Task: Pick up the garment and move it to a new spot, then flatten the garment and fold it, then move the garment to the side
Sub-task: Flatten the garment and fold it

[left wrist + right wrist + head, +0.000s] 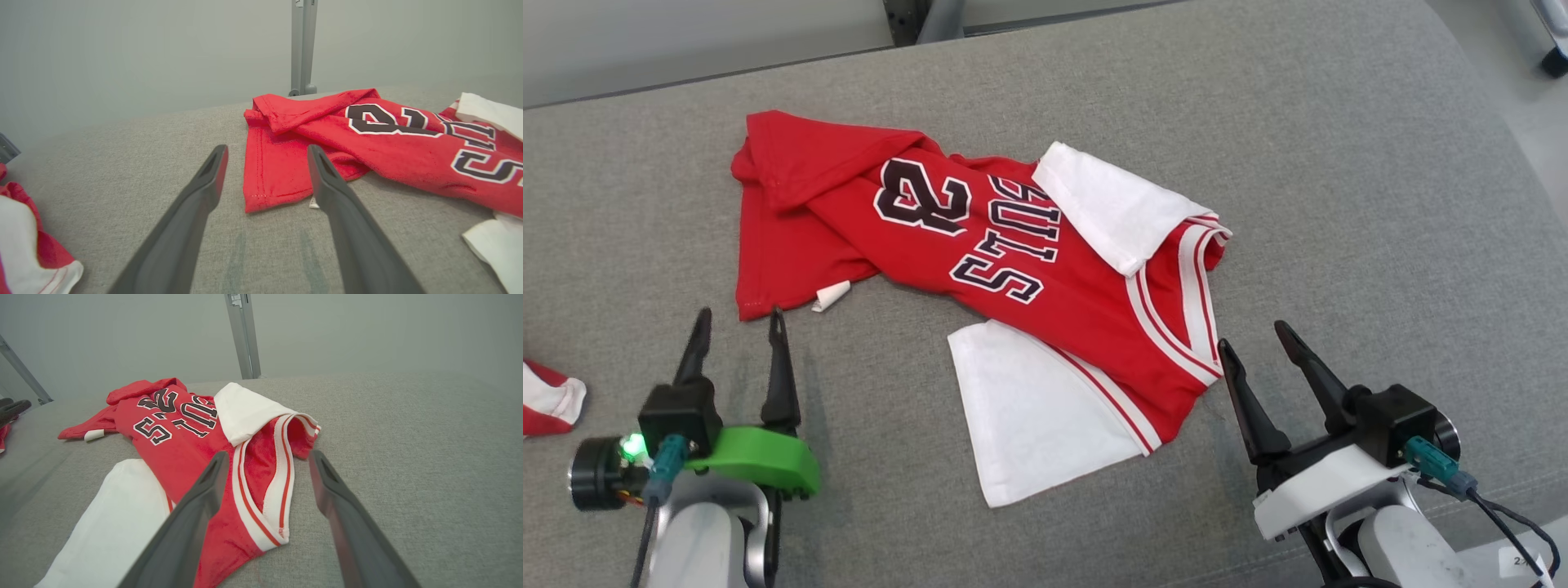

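1. The red garment (1078, 302) is laid rumpled at the grey cushion's (1339, 204) middle.
2. The left gripper (738, 339) is held empty, fingers apart, at the cushion's near left.
3. The right gripper (1254, 339) is held likewise at its near right.

A grey woven padded surface (1356, 180) carries a red jersey (1045, 286), which lies crumpled and partly folded over itself, its dark lettering facing up, with white sleeves and a striped neckline. A small white tag (831, 296) pokes out by the jersey's hem. Well apart from the jersey, beyond its hem end, a bunched red-and-white cloth (549, 402) lies on the same surface
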Tool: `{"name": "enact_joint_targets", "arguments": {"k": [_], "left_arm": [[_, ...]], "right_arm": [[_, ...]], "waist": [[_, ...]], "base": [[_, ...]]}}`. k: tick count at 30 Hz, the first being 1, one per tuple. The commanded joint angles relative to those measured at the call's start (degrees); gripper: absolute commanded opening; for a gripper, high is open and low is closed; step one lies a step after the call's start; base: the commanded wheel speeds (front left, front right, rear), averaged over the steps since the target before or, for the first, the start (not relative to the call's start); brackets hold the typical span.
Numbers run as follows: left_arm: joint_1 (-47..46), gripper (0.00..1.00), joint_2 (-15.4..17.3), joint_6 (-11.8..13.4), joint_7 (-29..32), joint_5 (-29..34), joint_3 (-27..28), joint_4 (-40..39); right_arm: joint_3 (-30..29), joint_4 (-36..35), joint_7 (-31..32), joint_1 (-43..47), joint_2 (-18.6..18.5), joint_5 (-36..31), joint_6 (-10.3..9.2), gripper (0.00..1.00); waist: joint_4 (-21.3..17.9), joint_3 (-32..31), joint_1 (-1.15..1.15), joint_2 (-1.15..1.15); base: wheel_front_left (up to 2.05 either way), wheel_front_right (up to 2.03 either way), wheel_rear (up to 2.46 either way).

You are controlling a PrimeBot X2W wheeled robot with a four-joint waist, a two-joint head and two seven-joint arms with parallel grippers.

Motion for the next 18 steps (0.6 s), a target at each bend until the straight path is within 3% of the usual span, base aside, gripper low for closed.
{"name": "enact_joint_targets", "arguments": {"k": [1, 10, 18], "left_arm": [[1.4, 1.00, -0.3, -0.2, 0.0, 0.4, 0.2, -0.5], [13.6, 1.00, -5.1, -1.1, 0.0, -0.3, 2.4, -5.3], [16.0, 1.00, -5.8, -2.6, 0.0, 0.9, 0.5, -5.2]], "right_arm": [[0.0, 0.2, 0.0, 1.0, -0.3, 0.0, -0.10, 1.00], [-0.6, 2.4, 0.0, 5.2, -0.3, 0.3, -0.10, 1.00], [-1.2, 6.8, 0.0, 6.8, -0.2, 0.5, -0.10, 1.00]], "waist": [[2.2, -3.2, 0.00, 0.00], [5.5, -8.6, 0.00, 0.00], [9.6, -8.8, 0.00, 0.00]], "base": [[0.00, 0.00, 0.00], [0.00, 0.00, 0.00], [0.00, 0.00, 0.00]]}}
